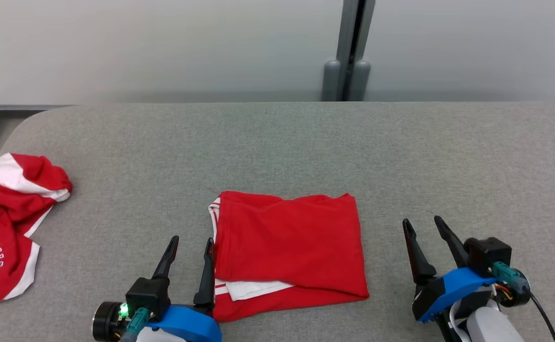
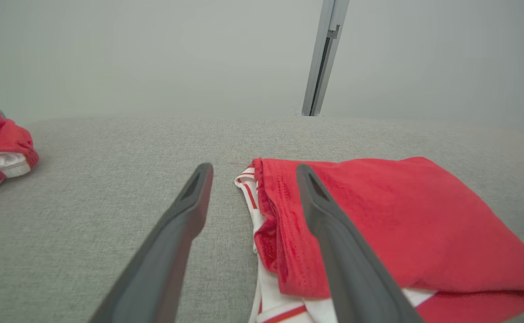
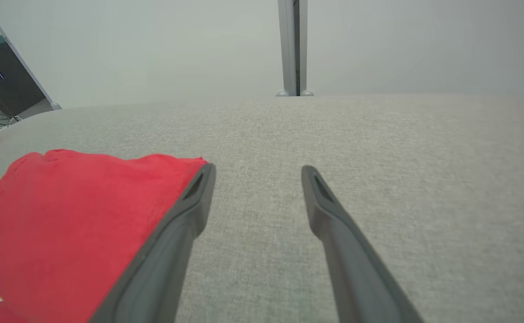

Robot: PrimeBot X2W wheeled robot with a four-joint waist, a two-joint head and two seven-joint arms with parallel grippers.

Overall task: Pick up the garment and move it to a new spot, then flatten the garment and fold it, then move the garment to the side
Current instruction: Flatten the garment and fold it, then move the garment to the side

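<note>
Now the folded garment [image 1: 289, 247] lies just right of the left fingers [image 1: 207, 270], which are the nearer pair; the right fingers [image 1: 415, 251] stand well apart. Both pairs spread wide, empty.

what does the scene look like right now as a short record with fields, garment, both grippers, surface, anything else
garment: folded garment, red with white trim, lying flat near the table's front middle
left gripper: left gripper open, at the garment's left edge, holding nothing
right gripper: right gripper open, apart from the garment on its right
surface: table, grey fabric top
other: second garment, red and white, crumpled at far left
stage: folded, not yet moved aside
</note>
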